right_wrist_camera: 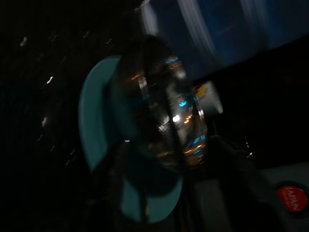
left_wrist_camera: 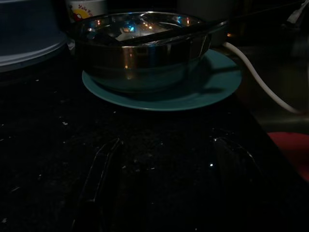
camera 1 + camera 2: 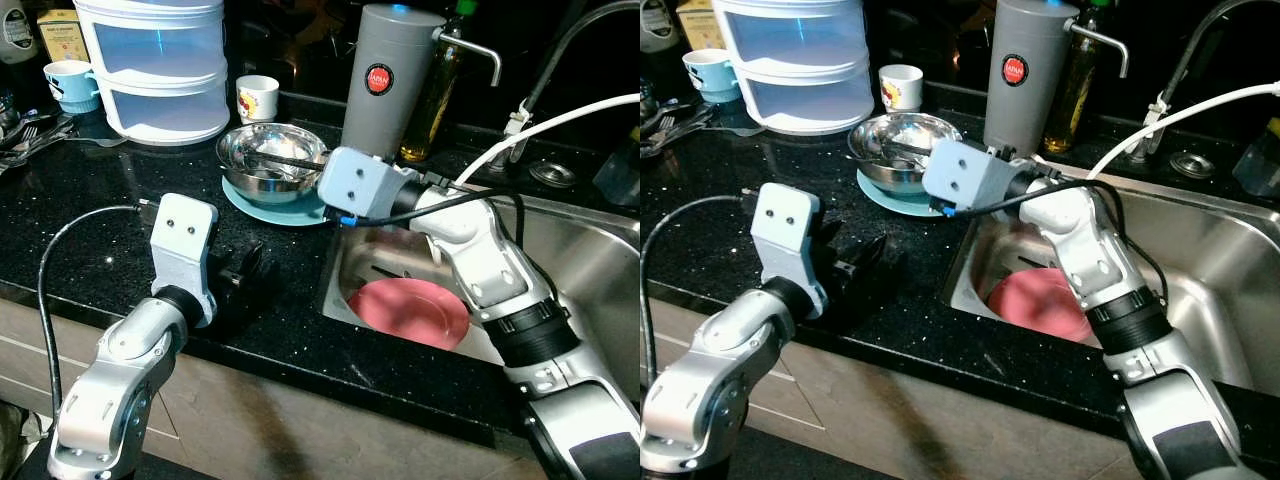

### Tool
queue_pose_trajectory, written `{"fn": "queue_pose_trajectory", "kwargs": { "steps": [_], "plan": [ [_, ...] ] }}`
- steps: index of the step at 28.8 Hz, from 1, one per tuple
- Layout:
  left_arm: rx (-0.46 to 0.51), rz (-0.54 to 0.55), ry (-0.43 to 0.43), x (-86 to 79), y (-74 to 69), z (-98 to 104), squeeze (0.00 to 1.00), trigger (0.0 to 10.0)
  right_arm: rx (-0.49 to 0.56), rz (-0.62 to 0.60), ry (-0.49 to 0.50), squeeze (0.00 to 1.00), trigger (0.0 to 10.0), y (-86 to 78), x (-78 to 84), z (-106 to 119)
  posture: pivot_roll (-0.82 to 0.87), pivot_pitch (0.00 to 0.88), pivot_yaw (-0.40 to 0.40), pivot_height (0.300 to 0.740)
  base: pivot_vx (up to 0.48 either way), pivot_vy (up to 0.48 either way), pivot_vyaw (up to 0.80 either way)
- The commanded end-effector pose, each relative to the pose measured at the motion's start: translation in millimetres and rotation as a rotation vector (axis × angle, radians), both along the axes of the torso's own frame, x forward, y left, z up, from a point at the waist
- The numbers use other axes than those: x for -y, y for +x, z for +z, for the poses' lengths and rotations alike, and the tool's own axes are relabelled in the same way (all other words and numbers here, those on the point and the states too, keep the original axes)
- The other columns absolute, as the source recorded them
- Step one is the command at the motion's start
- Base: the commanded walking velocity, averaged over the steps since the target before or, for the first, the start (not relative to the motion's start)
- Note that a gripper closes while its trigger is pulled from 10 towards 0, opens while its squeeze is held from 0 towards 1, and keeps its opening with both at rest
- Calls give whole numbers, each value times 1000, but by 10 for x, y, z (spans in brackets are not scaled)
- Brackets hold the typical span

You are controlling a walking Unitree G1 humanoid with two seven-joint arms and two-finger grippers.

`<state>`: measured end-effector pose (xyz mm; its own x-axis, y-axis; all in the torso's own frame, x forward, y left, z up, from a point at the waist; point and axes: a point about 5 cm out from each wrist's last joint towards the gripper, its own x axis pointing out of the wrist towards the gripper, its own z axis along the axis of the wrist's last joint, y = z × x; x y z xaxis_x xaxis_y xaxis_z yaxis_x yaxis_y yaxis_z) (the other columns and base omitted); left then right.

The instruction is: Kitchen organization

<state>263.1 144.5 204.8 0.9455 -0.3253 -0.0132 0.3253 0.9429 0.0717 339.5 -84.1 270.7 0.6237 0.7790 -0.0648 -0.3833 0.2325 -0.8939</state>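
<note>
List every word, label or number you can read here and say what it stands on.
"JAPAN": on the round red sticker of the grey cylinder.
White mug: coloured print, too small to read.
Yellow box: print too blurred to read.
Nothing else is legible.

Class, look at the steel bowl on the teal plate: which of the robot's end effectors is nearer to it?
The right. The right end effector reaches over the steel bowl, fingers at its rim. The left end effector rests on the black counter short of the teal plate.
</note>
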Motion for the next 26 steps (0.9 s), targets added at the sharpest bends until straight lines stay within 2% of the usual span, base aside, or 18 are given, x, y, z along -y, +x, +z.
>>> {"fn": "queue_pose_trajectory", "kwargs": {
  "steps": [1, 7, 8, 9, 10, 12, 15, 19, 23, 24, 25, 26],
  "plan": [
    [2, -10, 2, 38, 13, 2, 0, 10000, 16, -16, -68, 1000, 10000, 32, -8, -50, 161, 0, -62, 740, 0, 0, 0],
    [4, -9, 0, 45, 15, 6, 0, 10000, 89, -67, -145, 1000, 10000, 121, -26, 17, 160, 0, -67, 740, 0, 0, 0],
    [5, -9, -1, 47, 15, 6, 0, 10000, 101, -76, -170, 941, 10000, 139, -33, 34, 160, 0, -68, 740, 0, 0, 0],
    [5, -9, -1, 47, 15, 6, 0, 10000, 101, -76, -170, 941, 10000, 139, -33, 34, 160, 0, -68, 740, 0, 0, 0],
    [6, -12, -4, 61, 14, 7, 0, 10000, 123, -83, -242, 0, 10000, 179, -90, 80, 156, 0, -68, 740, 0, 0, 0],
    [6, -12, -4, 61, 14, 7, 0, 10000, 123, -83, -242, 0, 10000, 179, -90, 80, 156, 0, -68, 740, 0, 0, 0],
    [7, -13, -7, 73, 16, 7, 0, 10000, 130, -85, -296, 0, 10000, 205, -141, 100, 151, 0, -75, 740, 0, 0, 0],
    [10, -12, -11, 93, 28, 4, 0, 10000, 82, -98, -416, 0, 10000, 253, -230, 63, 143, 0, -84, 740, 0, 0, 0],
    [11, -11, -12, 98, 35, 2, 0, 10000, 48, -120, -430, 0, 10000, 260, -294, 80, 134, 0, -83, 740, 0, 0, 0],
    [11, -12, -13, 100, 38, 2, 0, 10000, 37, -125, -427, 0, 8549, 260, -311, 91, 134, 0, -83, 740, 0, 0, 0],
    [12, -13, -13, 103, 38, 1, 0, 10000, 23, -131, -424, 0, 4902, 262, -322, 96, 134, 0, -83, 740, 0, 0, 0],
    [13, -14, -13, 107, 40, 3, 0, 10000, 13, -139, -421, 0, 0, 268, -330, 106, 130, 0, -84, 740, 0, 0, 0]
  ]
}}
